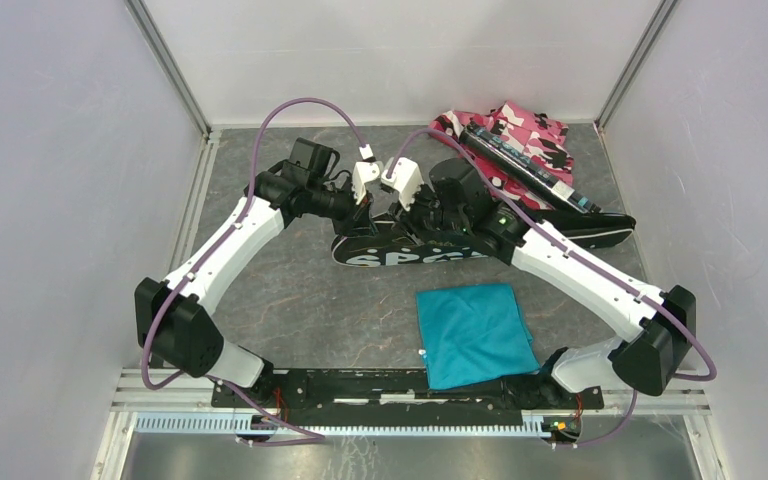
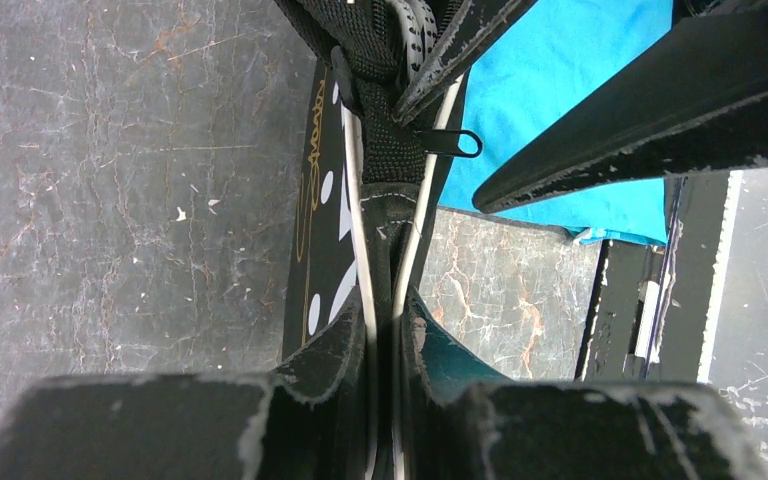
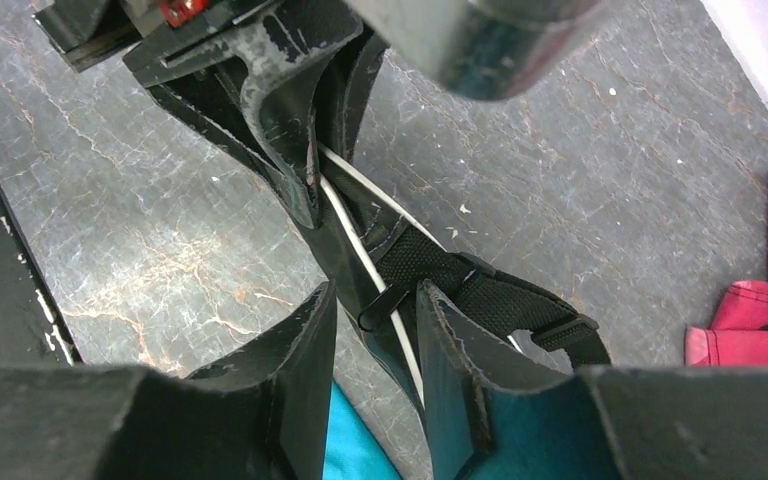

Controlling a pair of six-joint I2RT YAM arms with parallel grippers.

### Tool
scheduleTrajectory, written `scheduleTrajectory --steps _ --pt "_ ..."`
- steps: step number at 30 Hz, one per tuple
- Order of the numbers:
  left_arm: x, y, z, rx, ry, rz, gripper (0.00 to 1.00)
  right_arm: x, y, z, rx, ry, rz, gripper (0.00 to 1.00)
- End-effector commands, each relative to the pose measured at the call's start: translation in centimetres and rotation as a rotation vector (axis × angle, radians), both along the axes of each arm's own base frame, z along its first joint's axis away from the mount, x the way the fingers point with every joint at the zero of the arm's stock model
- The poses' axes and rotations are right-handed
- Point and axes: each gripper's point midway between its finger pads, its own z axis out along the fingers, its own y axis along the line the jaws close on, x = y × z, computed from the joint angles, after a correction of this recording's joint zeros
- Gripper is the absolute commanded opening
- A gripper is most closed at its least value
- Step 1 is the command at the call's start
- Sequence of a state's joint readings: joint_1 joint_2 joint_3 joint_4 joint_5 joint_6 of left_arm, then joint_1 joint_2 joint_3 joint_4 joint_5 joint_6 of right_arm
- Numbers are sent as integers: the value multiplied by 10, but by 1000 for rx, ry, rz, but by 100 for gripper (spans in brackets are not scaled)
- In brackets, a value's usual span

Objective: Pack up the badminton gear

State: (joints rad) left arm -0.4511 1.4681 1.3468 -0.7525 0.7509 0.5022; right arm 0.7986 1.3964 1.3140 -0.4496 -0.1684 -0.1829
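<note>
The black "SPORT" bag (image 1: 410, 250) lies mid-table, its white-piped edge raised between both grippers. My left gripper (image 1: 365, 212) is shut on that edge (image 2: 385, 330). My right gripper (image 1: 408, 212) is open, and its fingers (image 3: 305, 350) straddle the same edge (image 3: 360, 250). The black zipper pull (image 3: 380, 305) sits in the gap between them and also shows in the left wrist view (image 2: 455, 143). A woven strap (image 3: 500, 300) hangs off the bag. The long black tube (image 1: 525, 165) lies on the pink camouflage fabric. No racquets or shuttlecocks are in view.
The pink-black camouflage fabric (image 1: 520, 140) is at the back right. The teal cloth (image 1: 475, 335) lies at the front, right of centre, by the arm-base rail (image 1: 400, 385). Grey walls close in both sides and the back.
</note>
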Motion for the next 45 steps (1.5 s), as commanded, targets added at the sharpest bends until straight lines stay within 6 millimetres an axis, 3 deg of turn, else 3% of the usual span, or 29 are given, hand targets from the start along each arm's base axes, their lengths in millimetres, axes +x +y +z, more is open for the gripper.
scheduleTrajectory --steps 1,12,18,35,45 --pt "-2 -4 25 -64 -51 3 2 11 0 13 4 -38 -58 38" --pt "1 -3 28 -55 -77 5 2 11 -5 7 -19 -41 -71 18" --pt "6 0 29 -40 -102 18 2 11 -10 9 -37 -64 -70 1" --pt "32 18 21 81 -217 89 2 11 -50 11 -131 -130 -32 0" --pt "37 26 23 112 -264 83 2 10 -79 -1 -185 -134 -12 0"
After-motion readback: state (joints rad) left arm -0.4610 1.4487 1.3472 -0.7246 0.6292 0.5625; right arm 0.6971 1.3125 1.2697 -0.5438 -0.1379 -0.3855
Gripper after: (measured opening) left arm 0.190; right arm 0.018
